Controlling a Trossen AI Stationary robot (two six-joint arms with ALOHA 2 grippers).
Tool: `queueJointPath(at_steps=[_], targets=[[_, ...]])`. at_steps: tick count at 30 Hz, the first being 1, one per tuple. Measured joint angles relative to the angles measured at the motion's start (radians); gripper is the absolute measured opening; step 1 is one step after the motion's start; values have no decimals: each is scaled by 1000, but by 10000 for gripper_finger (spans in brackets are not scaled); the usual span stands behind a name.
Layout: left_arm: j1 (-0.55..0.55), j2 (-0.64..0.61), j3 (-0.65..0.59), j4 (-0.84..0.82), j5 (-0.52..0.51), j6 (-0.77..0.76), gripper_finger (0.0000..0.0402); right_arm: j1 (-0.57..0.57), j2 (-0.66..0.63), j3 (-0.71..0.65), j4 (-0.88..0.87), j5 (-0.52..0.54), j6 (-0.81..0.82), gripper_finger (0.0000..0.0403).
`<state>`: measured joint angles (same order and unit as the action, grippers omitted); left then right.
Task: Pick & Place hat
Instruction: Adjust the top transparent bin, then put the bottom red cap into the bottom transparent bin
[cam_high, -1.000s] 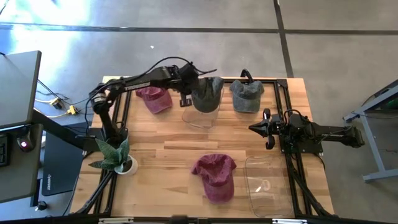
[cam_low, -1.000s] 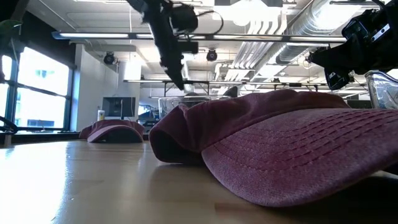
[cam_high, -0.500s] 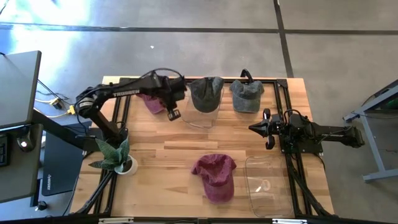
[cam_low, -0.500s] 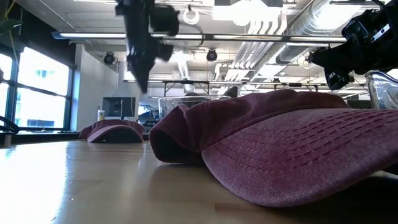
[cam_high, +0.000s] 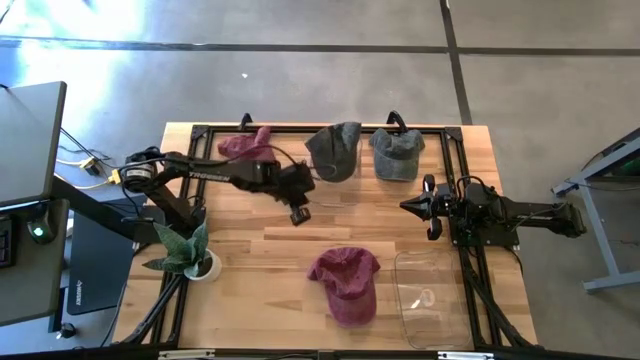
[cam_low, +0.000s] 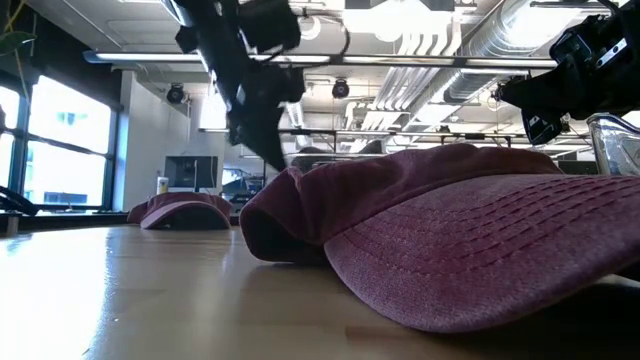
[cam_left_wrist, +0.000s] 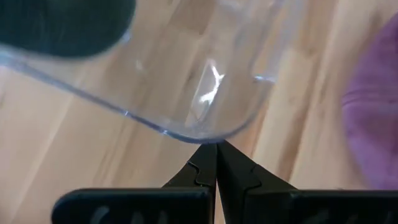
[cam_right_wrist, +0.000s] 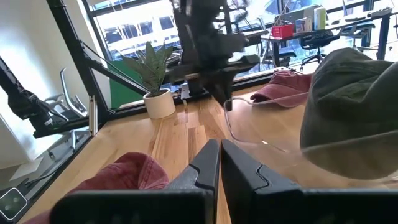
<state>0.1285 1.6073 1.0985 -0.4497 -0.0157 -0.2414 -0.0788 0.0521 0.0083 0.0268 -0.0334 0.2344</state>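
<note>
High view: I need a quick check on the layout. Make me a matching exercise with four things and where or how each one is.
Things:
1. dark grey hat
2. potted plant
3. left hand
4. empty clear tray

Places or states:
A. shut, over the middle of the table
B. front right corner
C. back edge, middle of three hats
D. left side, towards the front

Pairs: 1-C, 2-D, 3-A, 4-B
</note>
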Motion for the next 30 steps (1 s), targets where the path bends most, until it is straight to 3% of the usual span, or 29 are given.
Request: queueJointPath(at_steps=[5,13,20,23,30], targets=[[-59,0,0,26,-78,-64,0,0,0,0,0,0,0,12],[-133,-50,0,-224,-53,-242,0,0,0,0,0,0,0,12],[-320,-161,0,-264,-81,-453,0,0,5,0,9,0,-24,12],[-410,-173,3,-248,-126,-557,0,0,6,0,90,26,-28,12],[-553,-175,-1,-326,-276,-739,0,0,5,0,375,220,302,12]])
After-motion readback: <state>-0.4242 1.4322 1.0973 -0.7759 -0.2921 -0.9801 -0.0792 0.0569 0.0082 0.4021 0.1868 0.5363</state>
